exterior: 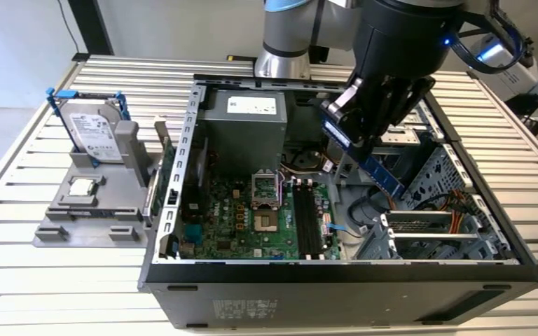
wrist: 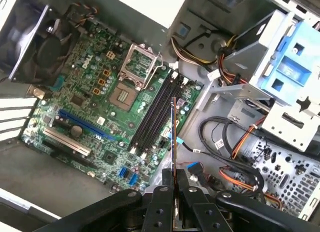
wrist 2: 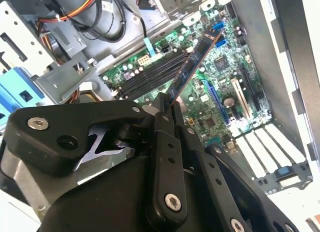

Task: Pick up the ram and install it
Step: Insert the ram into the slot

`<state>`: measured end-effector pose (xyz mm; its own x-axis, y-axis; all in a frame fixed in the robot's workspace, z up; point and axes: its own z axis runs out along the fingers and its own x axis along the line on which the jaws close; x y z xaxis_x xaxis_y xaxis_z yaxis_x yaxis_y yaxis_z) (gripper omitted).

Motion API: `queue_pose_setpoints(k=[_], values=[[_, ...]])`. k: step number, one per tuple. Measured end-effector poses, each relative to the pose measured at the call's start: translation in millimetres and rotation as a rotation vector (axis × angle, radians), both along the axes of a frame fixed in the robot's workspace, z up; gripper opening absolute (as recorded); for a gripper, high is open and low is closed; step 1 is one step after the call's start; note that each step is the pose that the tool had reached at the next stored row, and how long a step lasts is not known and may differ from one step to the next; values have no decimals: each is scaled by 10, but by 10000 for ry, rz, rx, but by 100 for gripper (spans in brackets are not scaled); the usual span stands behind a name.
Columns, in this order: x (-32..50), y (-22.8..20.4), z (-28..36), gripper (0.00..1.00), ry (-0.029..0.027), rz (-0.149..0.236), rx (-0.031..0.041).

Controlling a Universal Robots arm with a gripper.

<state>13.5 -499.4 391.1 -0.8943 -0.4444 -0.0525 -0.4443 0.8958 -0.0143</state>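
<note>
Slatted white table (exterior: 54,280) is carrying an open computer case (exterior: 344,294), with the motherboard (exterior: 241,217) lying flat inside. The gripper (exterior: 355,136) is hanging over the case, its fingers pinching the ram (exterior: 381,171) around its middle. The ram's long axis is slanting down toward the exterior view's right, its lower end pointing into the case.

Open dark metal computer case (exterior: 344,297) containing a green motherboard (exterior: 232,224) occupies the slatted white bench (exterior: 64,294). Blue-framed silver hard drive (exterior: 93,133) stands upright toward the bench edge at the exterior view's left.
</note>
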Motion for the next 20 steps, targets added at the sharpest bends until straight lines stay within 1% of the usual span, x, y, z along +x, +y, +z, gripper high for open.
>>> queue_pose_setpoints(k=[2, 4, 10, 20], values=[[-4, 0, 0, 0, 0, -231, 30], [-7, 0, 0, 0, 0, -481, 45], [-13, -1, -1, 0, -2, -1281, 46], [-23, 0, -3, 0, -4, -2335, 46]])
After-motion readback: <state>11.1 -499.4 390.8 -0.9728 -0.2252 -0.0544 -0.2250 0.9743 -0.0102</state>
